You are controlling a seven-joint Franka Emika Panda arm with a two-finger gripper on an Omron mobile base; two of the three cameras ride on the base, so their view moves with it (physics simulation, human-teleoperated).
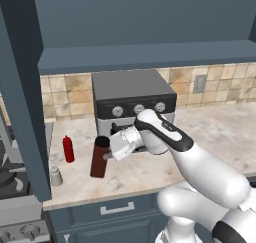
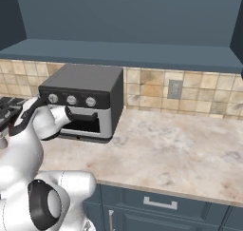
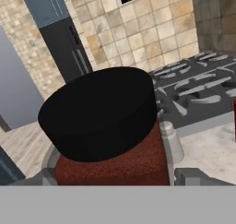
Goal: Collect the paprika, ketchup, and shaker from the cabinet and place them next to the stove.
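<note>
The paprika (image 1: 99, 159), a dark reddish-brown jar with a black cap, is upright at the counter, left of the toaster oven. My gripper (image 1: 106, 156) reaches it from the right, with one finger on each side. In the hand view the paprika (image 3: 106, 112) sits between the fingertips (image 3: 46, 177) of my gripper (image 3: 117, 177), which is shut on it. The red ketchup (image 1: 68, 149) stands to its left. The small pale shaker (image 1: 56, 176) stands nearer the stove (image 1: 15, 207); it is the shaker (image 3: 171, 140) just behind the jar. Overhead is the cabinet (image 1: 140, 32).
A silver three-knob toaster oven (image 1: 132, 94) stands right behind my hand against the tiled wall. A dark blue panel (image 1: 25, 112) hangs down at the left, between the counter and the stove. Marble counter (image 2: 180, 149) runs off to the right. Blue drawers (image 1: 117, 209) lie below.
</note>
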